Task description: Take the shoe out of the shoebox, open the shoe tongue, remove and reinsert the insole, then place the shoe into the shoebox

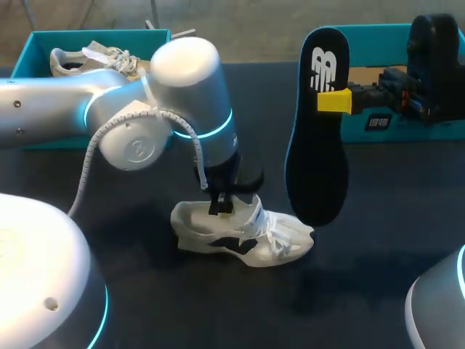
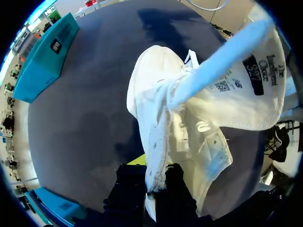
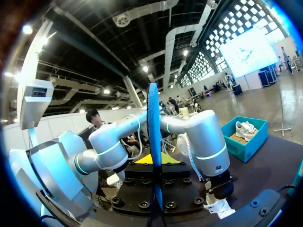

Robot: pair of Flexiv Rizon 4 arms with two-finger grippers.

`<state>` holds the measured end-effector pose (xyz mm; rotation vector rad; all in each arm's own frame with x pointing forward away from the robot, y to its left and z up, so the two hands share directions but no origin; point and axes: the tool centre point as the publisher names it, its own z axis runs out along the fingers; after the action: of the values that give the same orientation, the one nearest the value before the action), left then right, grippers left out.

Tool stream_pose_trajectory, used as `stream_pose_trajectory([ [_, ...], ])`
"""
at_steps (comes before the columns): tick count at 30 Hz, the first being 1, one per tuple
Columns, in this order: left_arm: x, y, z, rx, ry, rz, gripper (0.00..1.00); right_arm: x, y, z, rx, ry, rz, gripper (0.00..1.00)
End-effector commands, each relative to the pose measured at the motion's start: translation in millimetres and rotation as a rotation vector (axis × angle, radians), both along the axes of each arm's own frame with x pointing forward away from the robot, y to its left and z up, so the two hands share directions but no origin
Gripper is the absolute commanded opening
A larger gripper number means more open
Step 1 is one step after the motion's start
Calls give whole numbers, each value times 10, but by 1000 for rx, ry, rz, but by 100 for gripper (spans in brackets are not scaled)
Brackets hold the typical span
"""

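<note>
**Item 1: white shoe** (image 1: 243,236). Stood on its sole on the dark table (image 1: 407,218), near the middle, well apart from both boxes. In the left wrist view its tongue (image 2: 246,94) was folded back, label side up, and the throat stood open.

**Item 2: left gripper** (image 1: 220,206). Came down on the shoe's collar. In its own wrist view the rim of the upper ran between the two fingers, which appeared pinched on it.

**Item 3: black insole** (image 1: 316,145). Out of the shoe, hanging upright in the air with its lower end well above the shoe.

**Item 4: right gripper** (image 1: 336,101). Clamped on the insole near its upper end; its wrist view showed the insole edge-on between the fingers.

**Item 5: right shoebox** (image 1: 356,129). Teal, at the table's far edge behind the insole; no shoe visible in it.

**Item 6: left shoebox** (image 1: 29,54). Teal, holding a second shoe (image 1: 87,58).

**Progress, as judged:** shoe taken out, tongue opened, insole removed. Outstanding: reinsert the insole, then box the shoe.
</note>
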<state>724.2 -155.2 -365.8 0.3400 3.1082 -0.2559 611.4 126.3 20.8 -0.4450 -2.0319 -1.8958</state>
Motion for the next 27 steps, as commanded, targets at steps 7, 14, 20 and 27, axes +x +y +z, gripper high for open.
stream_pose_trajectory([
  [7,-85,212,423,-60,-39,-173,0,25,29,-7,-2,2,2,0],
  [14,-94,322,663,-103,-120,-416,0,25,29,-7,-2,2,2,0],
  [20,-135,337,770,-105,-239,-465,0,25,29,-7,-2,2,2,0],
  [27,-135,337,770,-105,-239,-465,0,25,29,-7,-2,2,2,0],
])
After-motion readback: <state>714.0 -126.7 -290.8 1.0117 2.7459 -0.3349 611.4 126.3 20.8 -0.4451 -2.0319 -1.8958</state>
